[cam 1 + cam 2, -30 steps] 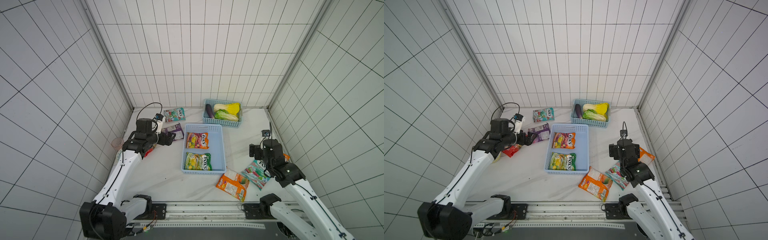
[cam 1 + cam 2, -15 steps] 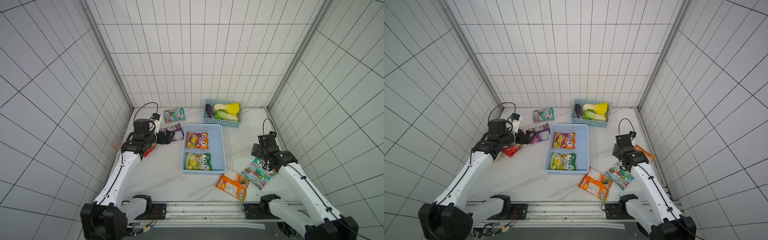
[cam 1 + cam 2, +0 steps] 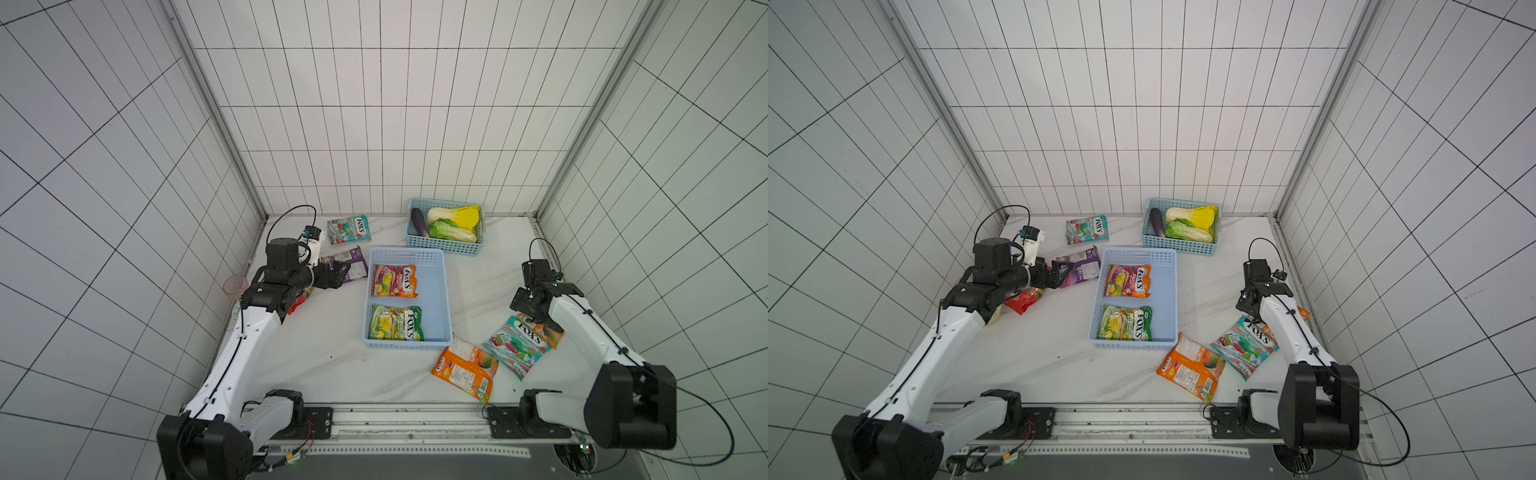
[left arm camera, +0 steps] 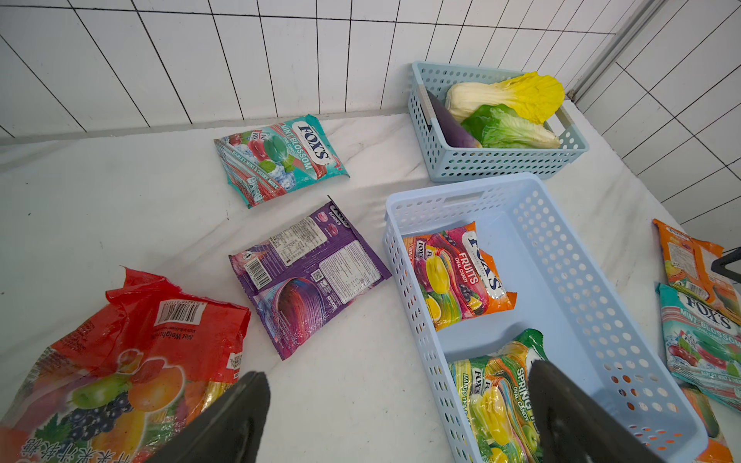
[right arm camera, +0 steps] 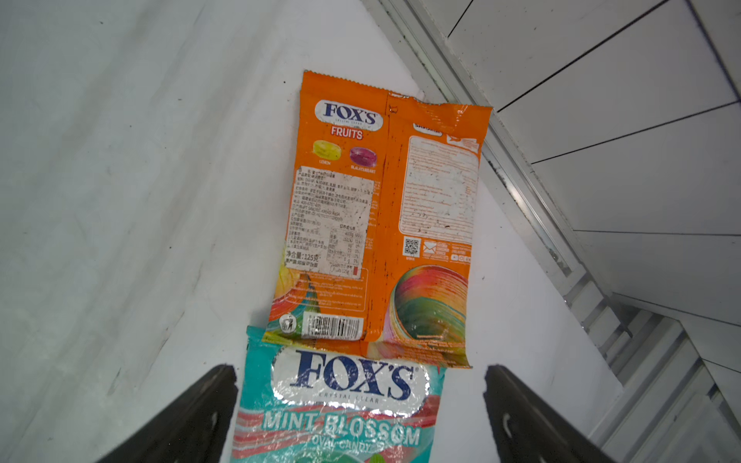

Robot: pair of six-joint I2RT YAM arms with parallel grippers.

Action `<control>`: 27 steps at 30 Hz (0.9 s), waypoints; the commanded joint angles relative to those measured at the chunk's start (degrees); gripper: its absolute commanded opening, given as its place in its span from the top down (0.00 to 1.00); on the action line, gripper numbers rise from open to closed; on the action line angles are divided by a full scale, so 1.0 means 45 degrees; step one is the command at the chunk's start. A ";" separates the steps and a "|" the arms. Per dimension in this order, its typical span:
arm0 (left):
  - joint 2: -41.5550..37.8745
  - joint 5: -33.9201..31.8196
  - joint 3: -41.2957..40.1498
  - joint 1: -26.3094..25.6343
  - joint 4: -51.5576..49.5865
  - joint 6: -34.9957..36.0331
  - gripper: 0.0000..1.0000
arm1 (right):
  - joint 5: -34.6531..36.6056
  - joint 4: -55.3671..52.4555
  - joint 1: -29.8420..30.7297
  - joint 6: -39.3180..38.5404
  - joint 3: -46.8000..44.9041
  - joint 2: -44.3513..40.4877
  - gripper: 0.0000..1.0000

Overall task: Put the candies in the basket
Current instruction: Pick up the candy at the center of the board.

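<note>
The light blue basket (image 3: 446, 291) holds an orange candy bag (image 3: 394, 281) and a green-yellow one (image 3: 396, 323). Left of it lie a purple bag (image 3: 353, 266), a teal bag (image 3: 348, 228) and a red bag (image 4: 132, 352). My left gripper (image 3: 338, 273) hovers open beside the purple bag (image 4: 308, 280), holding nothing. Right of the basket lie an orange bag (image 3: 465, 368), a teal bag (image 3: 517, 343) and another orange bag (image 5: 381, 208). My right gripper (image 5: 361, 371) is open above that teal bag (image 5: 341, 409), with a finger on either side.
A smaller teal-blue basket (image 3: 446, 245) with cabbages and an aubergine stands at the back wall. A clear pinkish cup (image 3: 235, 286) sits by the left wall. Tiled walls close three sides, and a metal rail (image 3: 407, 419) runs along the front.
My right arm has raised its elbow and tipped its wrist down over the teal and orange bags at the right. The left arm has barely shifted. Both grippers stay open.
</note>
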 commanded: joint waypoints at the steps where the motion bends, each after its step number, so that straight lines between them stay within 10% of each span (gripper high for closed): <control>1: -0.0282 -0.0408 -0.0163 -0.0224 0.0325 0.0230 0.02 | 0.0523 0.0788 -0.0172 0.0016 0.0909 0.1149 0.03; 12: -0.0573 -0.0166 0.0106 -0.0386 0.0006 0.0125 0.02 | 0.0090 0.1261 -0.0732 -0.0288 0.2373 0.4713 0.06; 27: -0.0939 -0.0839 0.0190 -0.0646 -0.0119 0.0320 0.02 | -0.1760 0.1364 -0.1511 -0.0692 0.2642 0.5861 0.37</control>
